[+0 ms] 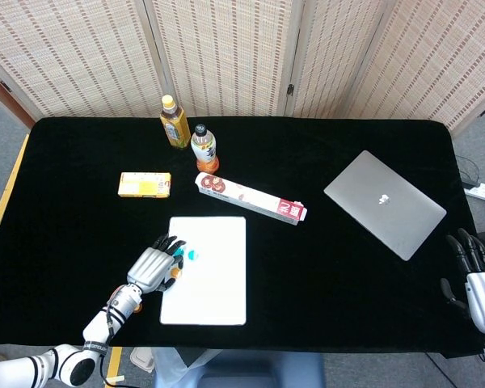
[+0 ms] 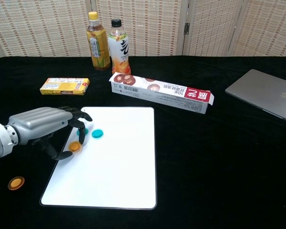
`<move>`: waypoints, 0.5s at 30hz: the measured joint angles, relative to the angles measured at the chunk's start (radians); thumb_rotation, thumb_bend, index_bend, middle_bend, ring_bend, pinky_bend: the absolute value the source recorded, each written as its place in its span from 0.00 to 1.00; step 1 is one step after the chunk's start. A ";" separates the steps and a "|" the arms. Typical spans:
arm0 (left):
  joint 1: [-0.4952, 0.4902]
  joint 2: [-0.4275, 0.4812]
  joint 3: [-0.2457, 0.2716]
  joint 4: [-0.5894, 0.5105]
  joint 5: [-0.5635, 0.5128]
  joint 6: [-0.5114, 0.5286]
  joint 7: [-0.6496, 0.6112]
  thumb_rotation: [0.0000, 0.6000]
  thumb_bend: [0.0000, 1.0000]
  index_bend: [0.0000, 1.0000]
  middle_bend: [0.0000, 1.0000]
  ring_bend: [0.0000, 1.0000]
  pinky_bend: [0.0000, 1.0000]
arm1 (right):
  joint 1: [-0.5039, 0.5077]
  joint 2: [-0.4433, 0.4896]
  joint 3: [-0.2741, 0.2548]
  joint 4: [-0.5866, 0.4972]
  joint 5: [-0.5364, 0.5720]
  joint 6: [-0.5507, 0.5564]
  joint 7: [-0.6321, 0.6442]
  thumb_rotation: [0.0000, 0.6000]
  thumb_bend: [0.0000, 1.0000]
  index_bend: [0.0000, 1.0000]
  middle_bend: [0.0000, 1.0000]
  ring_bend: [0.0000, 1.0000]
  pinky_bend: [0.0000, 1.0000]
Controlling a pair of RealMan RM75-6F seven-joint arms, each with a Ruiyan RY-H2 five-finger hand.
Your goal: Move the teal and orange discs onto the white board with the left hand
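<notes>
My left hand [image 2: 45, 128] reaches over the left edge of the white board [image 2: 114, 171] and pinches an orange disc [image 2: 75, 146] between thumb and a finger, right at the board's surface. One teal disc [image 2: 97, 133] lies on the board beside the fingertips. A second teal disc [image 2: 85, 130] is partly hidden behind them. Another orange disc [image 2: 16, 182] lies on the black cloth, left of the board. In the head view the left hand [image 1: 152, 266] covers the board's [image 1: 214, 283] left edge, near a teal disc [image 1: 194, 255]. My right hand [image 1: 475, 273] rests at the table's right edge, fingers spread, holding nothing.
Behind the board lie a yellow box [image 2: 65, 86] and a long white carton [image 2: 162, 93]. Two bottles [image 2: 98, 42] [image 2: 120, 47] stand at the back. A closed grey laptop [image 2: 269, 93] lies at the right.
</notes>
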 measured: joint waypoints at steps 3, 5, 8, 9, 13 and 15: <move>0.002 0.003 0.002 -0.004 -0.004 0.003 0.000 1.00 0.43 0.49 0.14 0.00 0.00 | 0.000 -0.001 0.000 0.000 0.000 -0.001 0.000 1.00 0.48 0.00 0.00 0.00 0.00; 0.003 0.004 0.004 -0.006 -0.005 0.005 -0.003 1.00 0.42 0.46 0.14 0.00 0.00 | 0.001 -0.001 0.000 0.000 -0.001 -0.001 0.000 1.00 0.48 0.00 0.00 0.00 0.00; 0.004 0.004 0.004 -0.009 -0.003 0.010 -0.011 1.00 0.38 0.40 0.14 0.00 0.00 | 0.001 -0.001 0.000 -0.001 -0.001 0.000 -0.001 1.00 0.48 0.00 0.00 0.00 0.00; 0.004 0.004 0.004 -0.011 -0.002 0.012 -0.016 1.00 0.37 0.39 0.14 0.00 0.00 | 0.000 -0.001 0.001 -0.001 -0.001 0.000 -0.002 1.00 0.48 0.00 0.00 0.00 0.00; 0.008 0.007 0.005 -0.017 0.013 0.030 -0.032 1.00 0.35 0.33 0.14 0.00 0.00 | 0.000 0.001 0.002 -0.004 -0.001 0.003 -0.003 1.00 0.48 0.00 0.00 0.00 0.00; 0.011 0.013 0.006 -0.024 0.018 0.037 -0.038 1.00 0.35 0.33 0.14 0.00 0.00 | 0.000 0.002 0.003 -0.005 -0.002 0.003 -0.003 1.00 0.48 0.00 0.00 0.00 0.00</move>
